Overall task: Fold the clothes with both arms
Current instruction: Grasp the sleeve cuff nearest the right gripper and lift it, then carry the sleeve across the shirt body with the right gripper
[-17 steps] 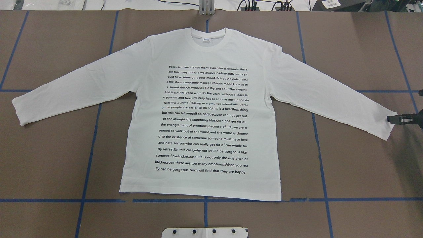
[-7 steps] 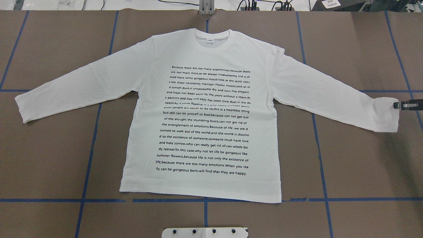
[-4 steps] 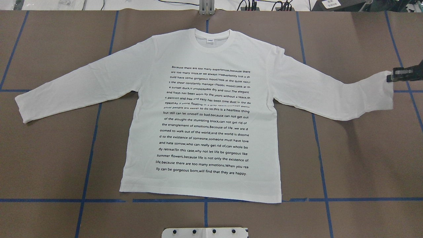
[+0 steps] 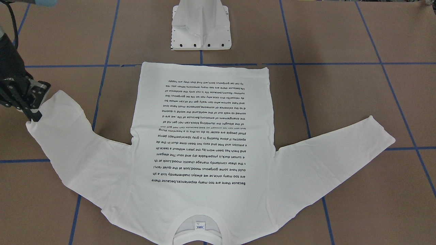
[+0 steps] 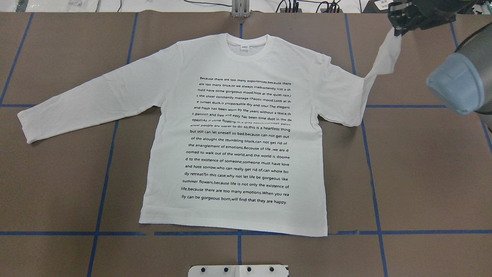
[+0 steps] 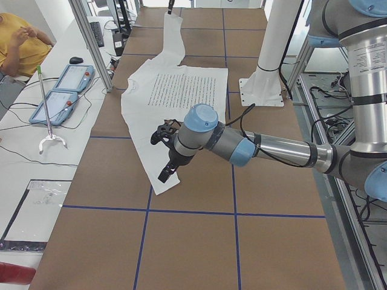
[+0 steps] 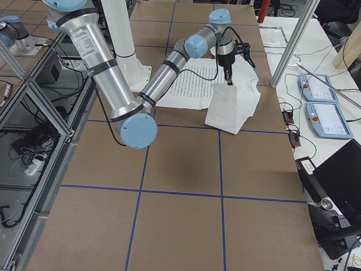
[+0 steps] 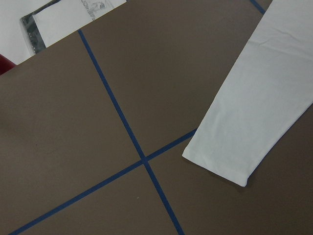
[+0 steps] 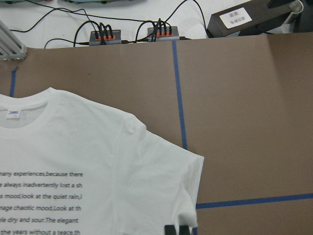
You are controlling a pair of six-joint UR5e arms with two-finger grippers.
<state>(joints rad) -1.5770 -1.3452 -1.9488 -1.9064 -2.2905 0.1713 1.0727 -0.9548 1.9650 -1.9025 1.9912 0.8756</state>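
Observation:
The white long-sleeved T-shirt [image 5: 238,57] lies flat on the brown table, printed text up, collar at the far edge. My right gripper [image 5: 398,30] is shut on the cuff of its right sleeve [image 5: 384,57] and holds it up off the table, over the far right. The front-facing view shows the same grip, right gripper [image 4: 34,115] on the cuff. The left sleeve [image 5: 77,100] lies spread out flat. In the exterior left view my left gripper [image 6: 164,175] hovers just over that sleeve's cuff [image 8: 220,166]; it is open.
A white pedestal base [image 4: 201,27] stands at the robot's edge of the table. Blue tape lines cross the brown surface. Teach pendants [image 6: 66,84] and a seated person [image 6: 18,42] are on the far side. Power strips [image 9: 105,35] lie beyond the far edge.
My right gripper rose with the right cuff and swung it from the table's right edge up toward the far side, so the sleeve now hangs lifted. The body and left sleeve stayed put.

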